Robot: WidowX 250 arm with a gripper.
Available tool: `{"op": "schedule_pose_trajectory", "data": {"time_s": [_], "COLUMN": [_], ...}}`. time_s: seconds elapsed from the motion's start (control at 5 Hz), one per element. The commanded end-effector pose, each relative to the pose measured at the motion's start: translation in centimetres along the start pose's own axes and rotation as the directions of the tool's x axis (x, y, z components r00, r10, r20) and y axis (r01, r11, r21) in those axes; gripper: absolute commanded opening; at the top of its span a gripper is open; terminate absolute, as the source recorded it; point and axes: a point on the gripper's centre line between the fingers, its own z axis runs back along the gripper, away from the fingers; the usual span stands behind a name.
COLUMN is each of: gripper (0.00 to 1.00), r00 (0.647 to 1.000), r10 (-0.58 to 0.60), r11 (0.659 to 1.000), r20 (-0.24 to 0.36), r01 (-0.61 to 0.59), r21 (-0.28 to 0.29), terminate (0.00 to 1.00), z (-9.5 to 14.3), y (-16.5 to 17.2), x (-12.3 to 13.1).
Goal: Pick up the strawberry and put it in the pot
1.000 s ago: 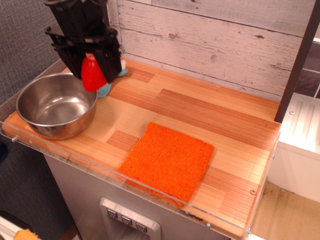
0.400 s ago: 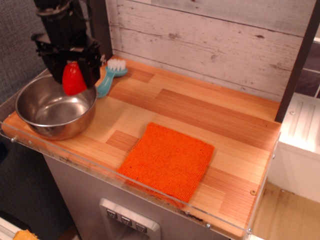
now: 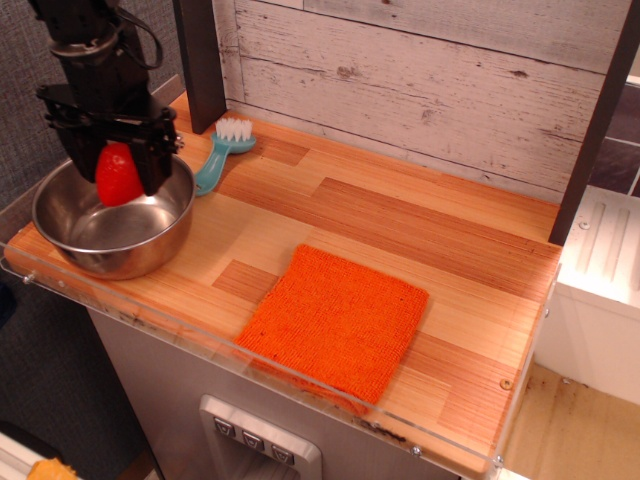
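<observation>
The red strawberry hangs tip up between the black fingers of my gripper, which is shut on it. It is held over the inside of the shiny steel pot, above the pot's back half, and it looks clear of the pot's bottom. The pot stands at the left end of the wooden counter. No green top shows on the strawberry.
A teal brush with white bristles lies just right of the pot near the back wall. A flat orange woven cloth lies at the counter's front middle. A dark post stands behind the pot. A clear plastic lip edges the counter.
My gripper has moved left and slightly down with the strawberry, from above the pot's right rim and the brush to over the pot's inside. The brush is now uncovered.
</observation>
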Motion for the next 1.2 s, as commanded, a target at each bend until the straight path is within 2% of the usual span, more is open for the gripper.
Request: {"op": "schedule_pose_trajectory", "data": {"time_s": [0.0, 0.4, 0.8, 1.0], "gripper": [1.00, 1.00, 1.00, 1.00], "r00": [0.999, 1.000, 0.998, 0.998], "r10": [0.020, 0.000, -0.020, -0.048], "r11": [1.000, 1.000, 0.999, 0.998], "r20": [0.026, 0.028, 0.051, 0.042], "r01": [-0.020, 0.000, 0.022, 0.050], "r21": [0.003, -0.010, -0.045, -0.034], "terminate": [0.00, 0.00, 0.00, 0.00], "z": [0.9, 1.9, 3.7, 3.5], "y": [1.1, 1.1, -0.4, -0.3], "x": [-0.4, -0.7, -0.6, -0.6]}}
